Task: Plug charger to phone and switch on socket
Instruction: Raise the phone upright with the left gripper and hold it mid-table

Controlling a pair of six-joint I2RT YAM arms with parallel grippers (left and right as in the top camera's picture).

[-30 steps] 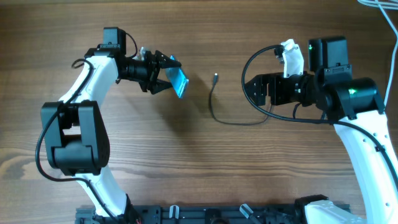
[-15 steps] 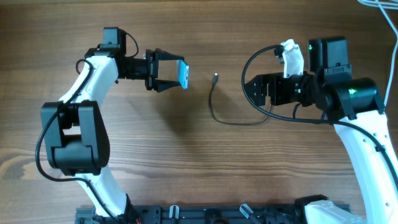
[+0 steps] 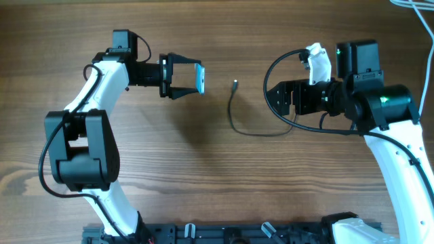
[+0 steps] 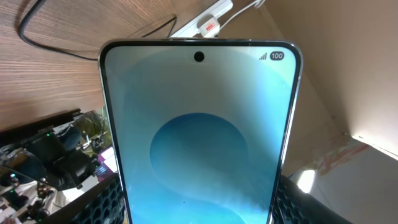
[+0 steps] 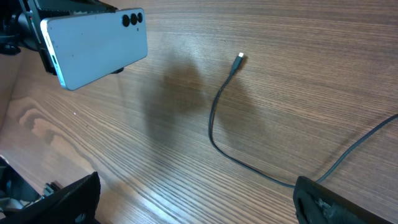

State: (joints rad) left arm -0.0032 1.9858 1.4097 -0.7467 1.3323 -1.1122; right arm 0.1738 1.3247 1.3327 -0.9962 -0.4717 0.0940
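My left gripper (image 3: 182,78) is shut on the phone (image 3: 199,78) and holds it on edge above the table, left of the cable tip. The teal screen fills the left wrist view (image 4: 199,137); its pale back with camera lenses shows in the right wrist view (image 5: 93,46). The charger cable (image 3: 234,122) lies on the table, its metal tip (image 3: 234,84) pointing away; it also shows in the right wrist view (image 5: 214,134), tip at upper middle (image 5: 240,58). My right gripper (image 3: 272,98) is open and empty, right of the cable. The socket (image 4: 208,18) does not show in the left wrist view.
A thick white cord (image 3: 424,27) runs along the far right edge of the wooden table (image 3: 203,176). A black rail (image 3: 224,234) lies along the front edge. Black arm cables (image 3: 271,68) loop near the right arm.
My left gripper has turned the phone from a tilted pose to standing on edge and shifted it slightly right. The right arm and the cable have not moved.
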